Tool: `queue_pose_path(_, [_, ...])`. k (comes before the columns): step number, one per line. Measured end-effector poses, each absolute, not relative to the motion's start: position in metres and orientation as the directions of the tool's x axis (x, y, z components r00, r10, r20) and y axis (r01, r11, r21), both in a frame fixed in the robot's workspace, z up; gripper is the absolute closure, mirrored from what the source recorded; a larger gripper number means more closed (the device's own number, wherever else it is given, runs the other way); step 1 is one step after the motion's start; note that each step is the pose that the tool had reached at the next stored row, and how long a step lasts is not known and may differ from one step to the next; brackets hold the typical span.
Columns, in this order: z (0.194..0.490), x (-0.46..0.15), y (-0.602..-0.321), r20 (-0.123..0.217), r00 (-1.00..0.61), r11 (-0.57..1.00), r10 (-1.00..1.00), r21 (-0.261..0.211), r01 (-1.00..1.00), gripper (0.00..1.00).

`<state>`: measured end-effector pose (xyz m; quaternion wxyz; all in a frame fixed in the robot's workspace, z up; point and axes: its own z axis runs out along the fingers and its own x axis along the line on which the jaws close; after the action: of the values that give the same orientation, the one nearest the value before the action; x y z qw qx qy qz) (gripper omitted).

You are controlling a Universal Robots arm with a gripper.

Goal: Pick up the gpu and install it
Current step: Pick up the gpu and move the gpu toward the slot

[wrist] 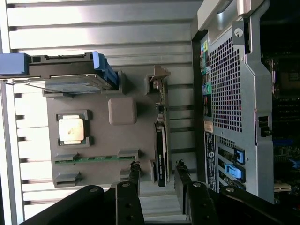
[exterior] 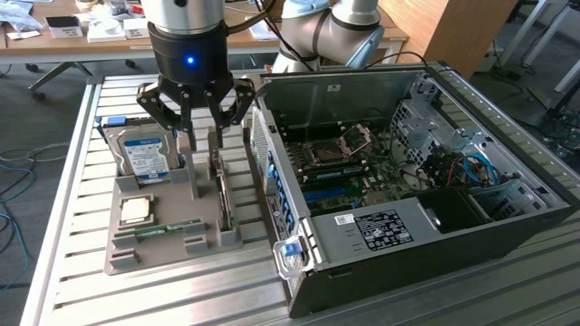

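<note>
**A:** Where's the claw [exterior: 202, 128]?

**B:** Upper left of the exterior view, jaws apart and empty, hanging over the gpu [exterior: 222, 193]. The gpu stands on edge in the grey tray [exterior: 165, 255].

**A:** How will it handle?

**B:** Probably light, stiff and fragile, so grip the bare top edge. The tray also holds 1 hard drive [exterior: 145, 156], 1 processor [exterior: 136, 209] and 1 RAM stick [exterior: 163, 229].

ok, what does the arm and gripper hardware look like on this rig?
Gripper: black two-finger linkage type with bolted joints, on a black cylindrical body with a lit blue light. Arm: silver-grey tubes, pale blue joint cap, black cable alongside.
</note>
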<state>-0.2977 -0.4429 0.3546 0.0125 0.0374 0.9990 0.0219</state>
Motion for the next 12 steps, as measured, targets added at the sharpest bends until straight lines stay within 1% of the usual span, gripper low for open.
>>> queue_pose_path(12, [0.3456,-0.2977,-0.4429,-0.023,-0.997,0.996,0.075,0.045,0.074,0.57])
